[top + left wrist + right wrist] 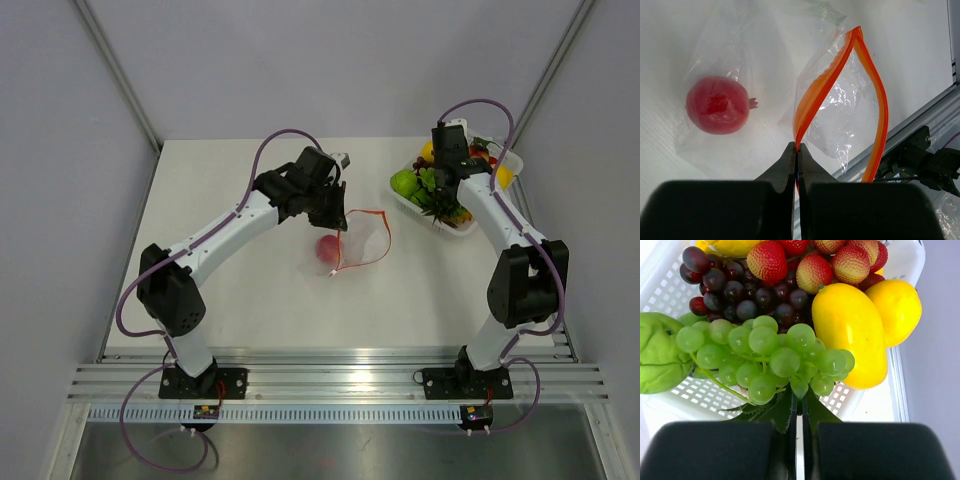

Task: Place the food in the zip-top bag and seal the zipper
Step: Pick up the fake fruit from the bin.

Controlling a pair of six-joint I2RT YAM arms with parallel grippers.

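Observation:
The clear zip-top bag (365, 238) lies mid-table with its mouth gaping. Its orange-red zipper (812, 97) forms an open loop. My left gripper (798, 147) is shut on one side of the zipper strip and holds it up; it also shows in the top view (336, 215). A red round fruit (717, 105) lies under the clear plastic, seemingly inside the bag. My right gripper (801, 397) is over the white tray (456, 229), its fingers closed on the bottom of a bunch of green grapes (765, 352).
The tray (700, 395) also holds dark purple grapes (745, 290), red lychees (767, 260), two yellow mangoes (850, 330), a green fruit (657, 355) and dark spiky leaves (775, 412). Walls stand close to the tray's right. A metal rail runs along the near edge (340, 385).

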